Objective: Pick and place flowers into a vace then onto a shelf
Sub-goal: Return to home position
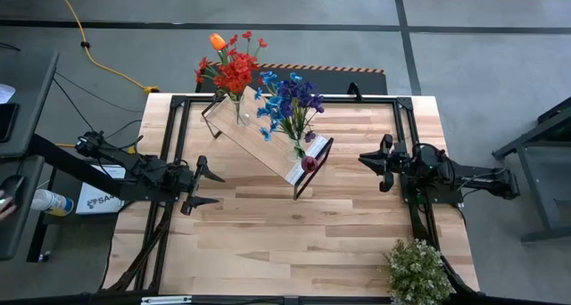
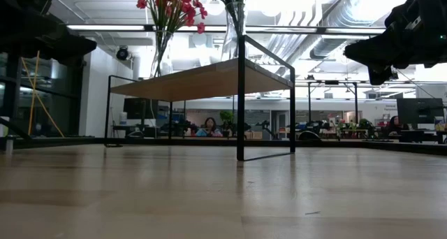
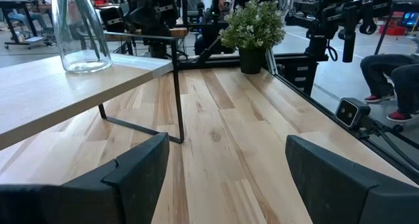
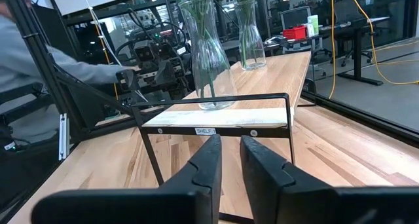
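Bare table (image 2: 223, 190) planks fill the low view's foreground; the high view shows the shelf (image 1: 268, 137) lying diagonally at the far middle, carrying two glass vases of flowers (image 1: 290, 98), red-orange and blue-purple. Left end effector (image 1: 207, 184) spread, empty; right end effector (image 1: 372, 162) pressed almost together, empty.

Potted bush (image 1: 417, 271) — yellow cable (image 1: 89, 48)

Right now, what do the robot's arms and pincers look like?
Both arms are dark, nearly black, jointed and bulky, with thin black cables running along them. The left pincer ends in two broad, flat, matte fingers. The right pincer has the same dark wedge-shaped fingers.
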{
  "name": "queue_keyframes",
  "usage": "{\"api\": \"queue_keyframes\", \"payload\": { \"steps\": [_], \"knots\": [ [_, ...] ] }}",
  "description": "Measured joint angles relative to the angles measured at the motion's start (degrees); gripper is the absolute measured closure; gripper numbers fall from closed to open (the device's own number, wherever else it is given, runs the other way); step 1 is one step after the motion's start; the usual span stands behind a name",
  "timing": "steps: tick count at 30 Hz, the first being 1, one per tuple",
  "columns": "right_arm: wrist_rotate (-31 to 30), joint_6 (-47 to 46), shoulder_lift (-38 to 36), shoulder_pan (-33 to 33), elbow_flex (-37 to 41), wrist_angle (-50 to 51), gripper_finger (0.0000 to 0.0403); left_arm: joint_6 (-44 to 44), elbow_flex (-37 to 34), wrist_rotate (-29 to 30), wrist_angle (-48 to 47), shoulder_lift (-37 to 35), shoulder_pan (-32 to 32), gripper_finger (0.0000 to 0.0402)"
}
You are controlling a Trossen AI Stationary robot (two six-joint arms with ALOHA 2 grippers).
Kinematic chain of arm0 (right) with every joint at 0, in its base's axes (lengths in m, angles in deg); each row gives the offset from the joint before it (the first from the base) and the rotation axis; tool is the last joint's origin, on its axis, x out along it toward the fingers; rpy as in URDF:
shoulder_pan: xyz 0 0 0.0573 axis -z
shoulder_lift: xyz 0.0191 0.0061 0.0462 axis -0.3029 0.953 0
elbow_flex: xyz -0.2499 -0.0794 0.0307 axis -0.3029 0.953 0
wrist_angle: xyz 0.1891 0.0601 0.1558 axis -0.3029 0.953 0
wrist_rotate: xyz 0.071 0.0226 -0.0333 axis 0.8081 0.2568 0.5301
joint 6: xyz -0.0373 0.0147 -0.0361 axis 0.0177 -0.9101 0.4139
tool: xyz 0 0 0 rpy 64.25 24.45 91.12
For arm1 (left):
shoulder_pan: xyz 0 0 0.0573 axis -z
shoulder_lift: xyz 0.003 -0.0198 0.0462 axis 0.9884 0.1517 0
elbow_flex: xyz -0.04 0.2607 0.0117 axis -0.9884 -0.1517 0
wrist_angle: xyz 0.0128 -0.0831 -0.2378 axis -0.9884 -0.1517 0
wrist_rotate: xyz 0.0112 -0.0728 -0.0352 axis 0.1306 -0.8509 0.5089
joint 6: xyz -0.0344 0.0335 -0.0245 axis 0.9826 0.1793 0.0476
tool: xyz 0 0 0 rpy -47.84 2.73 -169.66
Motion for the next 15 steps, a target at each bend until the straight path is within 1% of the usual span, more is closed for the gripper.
{"api": "queue_keyframes", "payload": {
  "steps": [6,15],
  "knots": [
    [0.0,0.0,0.0,0.0,0.02,0.0,0.0349,0.0,0.0,0.0,0.0,0.0,0.0,0.0064],
    [0.0,0.0,0.0,0.0,0.02,0.0,0.0356,0.0,0.0,0.0,0.0,0.0,0.0,0.0064]
  ]
}}
